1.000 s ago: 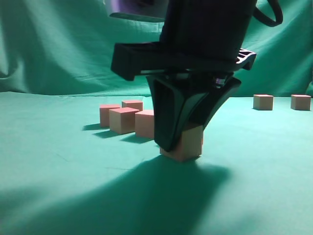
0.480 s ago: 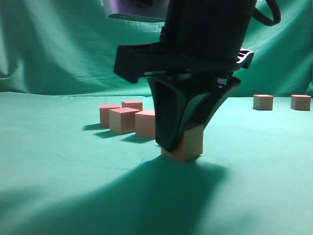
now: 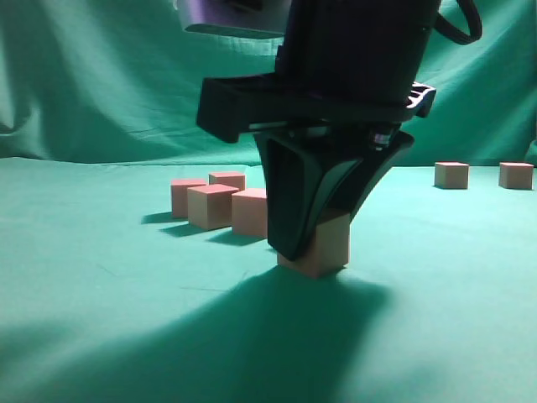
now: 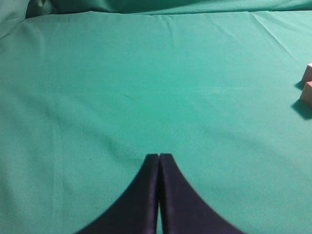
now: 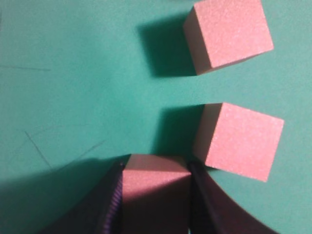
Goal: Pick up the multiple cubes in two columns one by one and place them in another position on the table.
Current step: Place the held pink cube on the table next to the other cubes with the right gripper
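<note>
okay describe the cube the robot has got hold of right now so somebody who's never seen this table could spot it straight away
Find the big black right gripper low over the green table in the exterior view. The gripped cube sits between its fingers, nearest the camera, just right of a cluster of four cubes. It is partly covered by a black finger; the two far cubes at the back right stand in the open.

We see a big green cloth (image 3: 109,84) hanging up at the back. It has soft folds and looks darker near the top. We also see a bit of it (image 4: 146,5) bunched along the far edge in the left wrist view.
</note>
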